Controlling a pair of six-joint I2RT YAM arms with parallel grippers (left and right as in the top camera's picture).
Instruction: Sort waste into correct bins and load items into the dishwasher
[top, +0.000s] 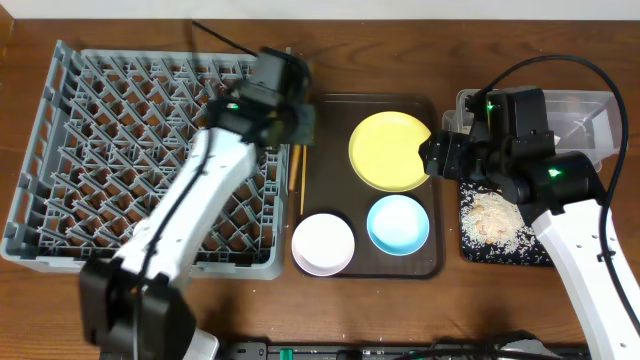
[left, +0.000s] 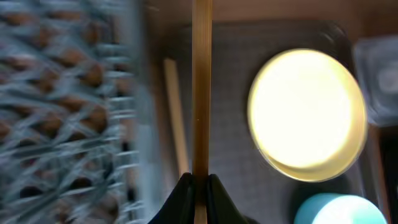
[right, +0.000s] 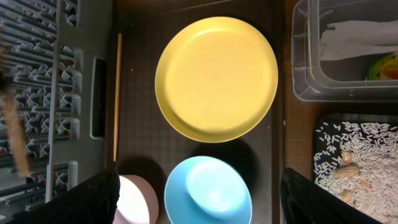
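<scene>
My left gripper (left: 200, 183) is shut on a wooden chopstick (left: 201, 93), held above the gap between the grey dish rack (top: 150, 150) and the brown serving tray (top: 370, 268). The second chopstick (top: 297, 182) lies along the tray's left edge. The yellow plate (top: 392, 150), pinkish-white bowl (top: 323, 243) and light blue bowl (top: 398, 223) sit on the serving tray. My right gripper (right: 199, 202) is open and empty above the blue bowl (right: 208, 190). The clear tub (right: 301, 62) holds the white tissue (right: 360, 37) and the snack wrapper (right: 387, 65). Rice crumbs (right: 354, 162) lie in the black tray (top: 470, 245).
The rack fills the left half of the table. The clear tub (top: 590, 120) and black tray stand right of the serving tray, the tub behind. My right arm reaches over them.
</scene>
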